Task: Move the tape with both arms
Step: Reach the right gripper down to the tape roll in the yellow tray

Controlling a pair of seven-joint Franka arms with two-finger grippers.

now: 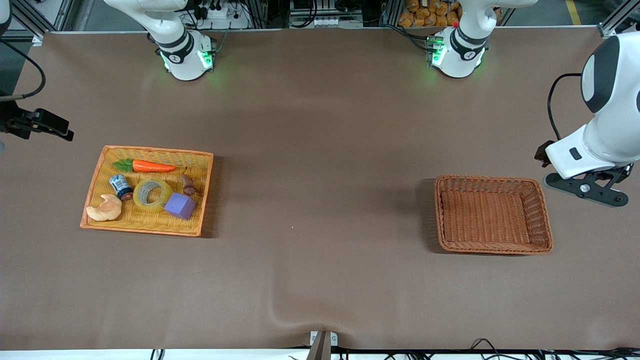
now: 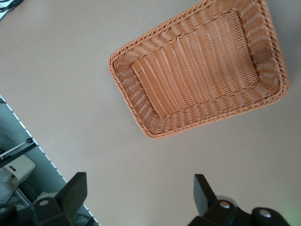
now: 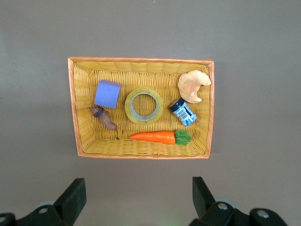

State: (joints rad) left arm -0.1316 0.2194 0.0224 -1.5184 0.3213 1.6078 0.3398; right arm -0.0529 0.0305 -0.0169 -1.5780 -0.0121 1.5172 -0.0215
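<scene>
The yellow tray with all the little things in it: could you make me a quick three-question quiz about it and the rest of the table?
1. True or false: the tape lies flat in the yellow tray, between the blue-labelled can and the purple block.
2. Which is nearer the front camera in the tray: A the carrot, B the croissant?
3. Fill in: the brown basket toward the left arm's end holds ____.

Key: 1 true; 2 B; 3 nothing. The left gripper and the right gripper are both open, holding nothing.
</scene>
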